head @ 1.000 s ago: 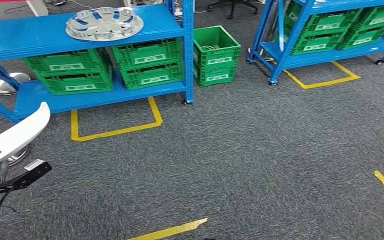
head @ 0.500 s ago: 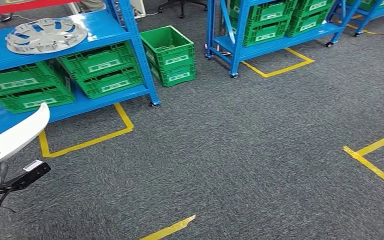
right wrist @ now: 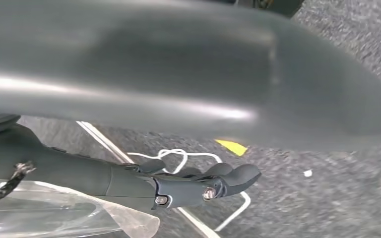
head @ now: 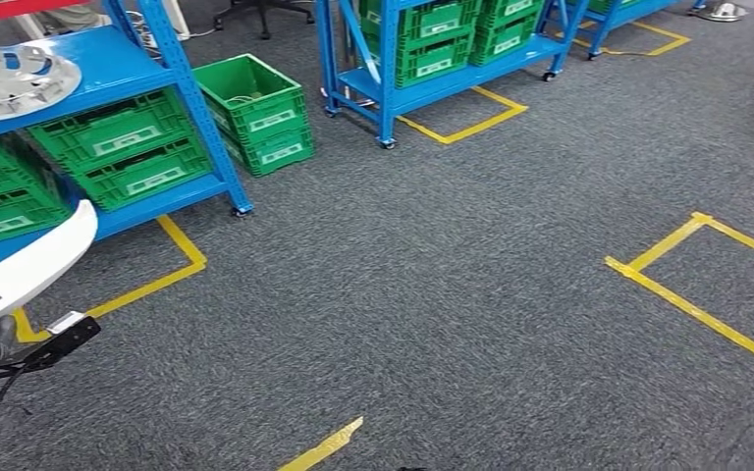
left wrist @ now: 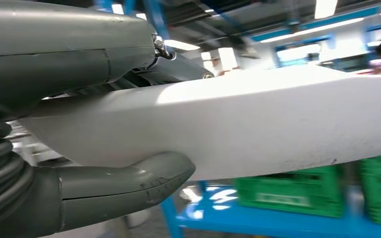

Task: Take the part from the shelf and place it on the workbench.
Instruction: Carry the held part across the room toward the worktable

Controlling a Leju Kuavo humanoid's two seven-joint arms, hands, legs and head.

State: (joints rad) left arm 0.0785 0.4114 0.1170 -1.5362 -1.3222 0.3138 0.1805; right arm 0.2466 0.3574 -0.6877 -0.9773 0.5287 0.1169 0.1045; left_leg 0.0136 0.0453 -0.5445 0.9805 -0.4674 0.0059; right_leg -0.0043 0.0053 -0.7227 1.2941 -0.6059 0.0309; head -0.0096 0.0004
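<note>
At about nine o'clock in my head view, my left hand grips the white part, already off the shelf; carrying it to the workbench remains.

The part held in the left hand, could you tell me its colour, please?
White; the part shows best in the left wrist view.

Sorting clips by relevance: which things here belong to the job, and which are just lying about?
Job:
white part, held in the left hand
blue shelf

Lying about:
silver hubcap on the shelf
green crates
green crate on the floor
yellow floor tape
</note>
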